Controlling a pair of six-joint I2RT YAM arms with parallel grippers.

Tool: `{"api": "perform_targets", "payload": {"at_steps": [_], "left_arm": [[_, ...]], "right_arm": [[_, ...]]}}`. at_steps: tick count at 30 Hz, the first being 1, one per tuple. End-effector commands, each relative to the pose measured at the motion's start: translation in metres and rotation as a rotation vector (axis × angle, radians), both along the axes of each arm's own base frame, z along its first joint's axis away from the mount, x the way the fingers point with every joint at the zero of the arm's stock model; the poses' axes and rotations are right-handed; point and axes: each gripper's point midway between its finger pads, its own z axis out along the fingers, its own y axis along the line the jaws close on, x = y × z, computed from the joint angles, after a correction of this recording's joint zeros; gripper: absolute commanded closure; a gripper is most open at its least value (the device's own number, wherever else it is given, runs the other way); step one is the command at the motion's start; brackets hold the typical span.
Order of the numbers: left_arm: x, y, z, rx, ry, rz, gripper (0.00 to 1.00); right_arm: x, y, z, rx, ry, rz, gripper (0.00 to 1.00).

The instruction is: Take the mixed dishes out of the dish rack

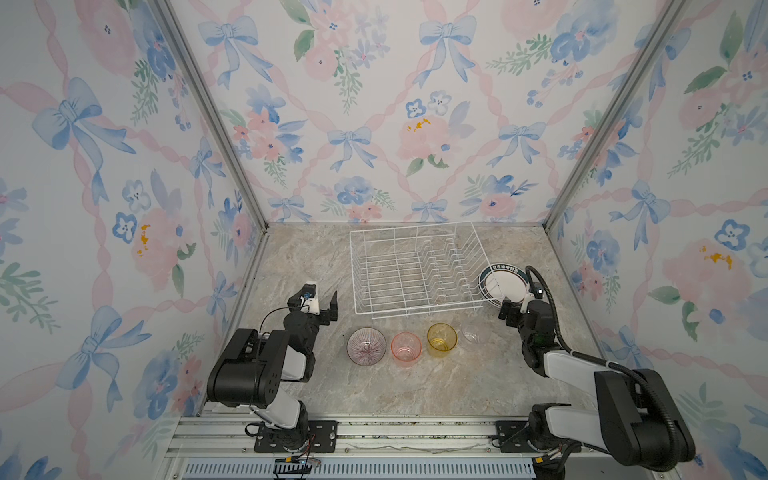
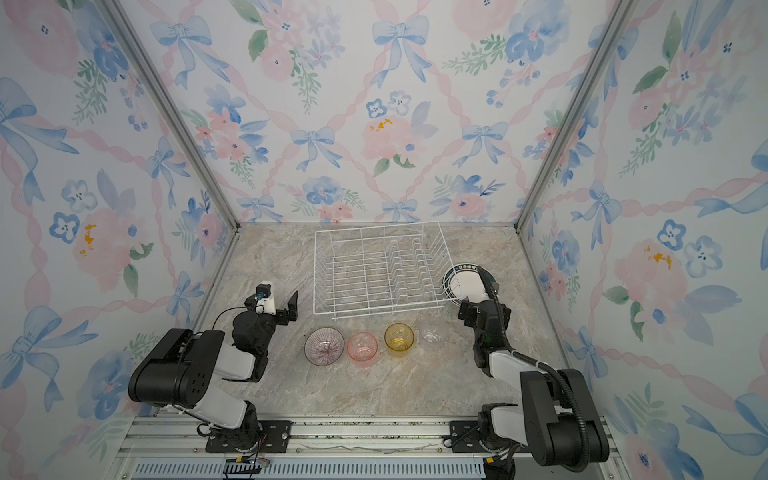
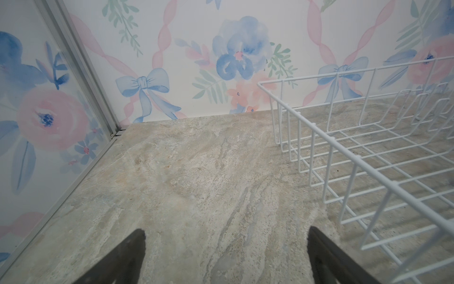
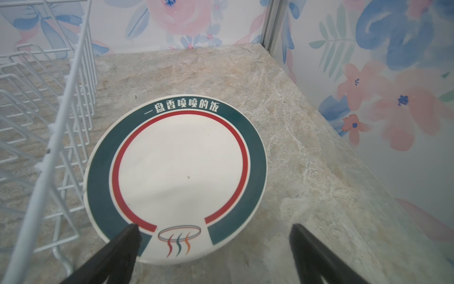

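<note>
Rack (image 1: 415, 270) sat at the back middle of the table (image 1: 415, 386), prongs along its right side. The dishes all stood on the table, outside it.

Plates (image 1: 505, 282) were stacked flat just right of the rack's right front corner. The stack's left edge showed through the rack wires; whether it touched the rack could not be told. Count unclear. Top plate (image 4: 181, 172) had a white centre, a red ring, a dark green band with white script, and a small steam emblem at the rim nearest the arm.

A row stood in front of the rack, left to right: bowl (image 1: 366, 346), pink tumbler (image 1: 406, 349), yellow tumbler (image 1: 441, 340), clear tumbler (image 1: 476, 332). All were upright, mouths up, close together. Bowl and pink tumbler looked nearly touching in both top views.

Left gripper (image 3: 226, 232) had its jaws spread wide and held nothing. It was above bare table just left of the rack's left front corner.

Right gripper (image 4: 213, 228) had its jaws spread wide with nothing clamped, at the plates' rim nearest the arm. In the wrist view one fingertip (image 4: 132, 233) overlapped the green band; contact could not be told. The other fingertip lay over bare table beside the plate.
</note>
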Motion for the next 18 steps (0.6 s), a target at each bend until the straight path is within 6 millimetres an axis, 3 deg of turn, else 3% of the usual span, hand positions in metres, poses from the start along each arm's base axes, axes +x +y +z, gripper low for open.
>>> {"api": "perform_targets", "payload": {"at_steps": [1,4,18], "left_arm": [[0.003,0.001,0.0,0.012,0.004,-0.009,0.02],[0.004,0.001,0.0,0.009,0.007,-0.008,0.02],[0.005,0.001,0.0,0.011,0.01,-0.006,0.02]], "right_arm": [[0.028,0.006,0.034,-0.074,-0.139,0.003,0.03],[0.034,0.008,0.015,-0.084,-0.143,0.003,0.03],[0.04,0.001,0.011,-0.052,-0.111,-0.011,0.03]]}}
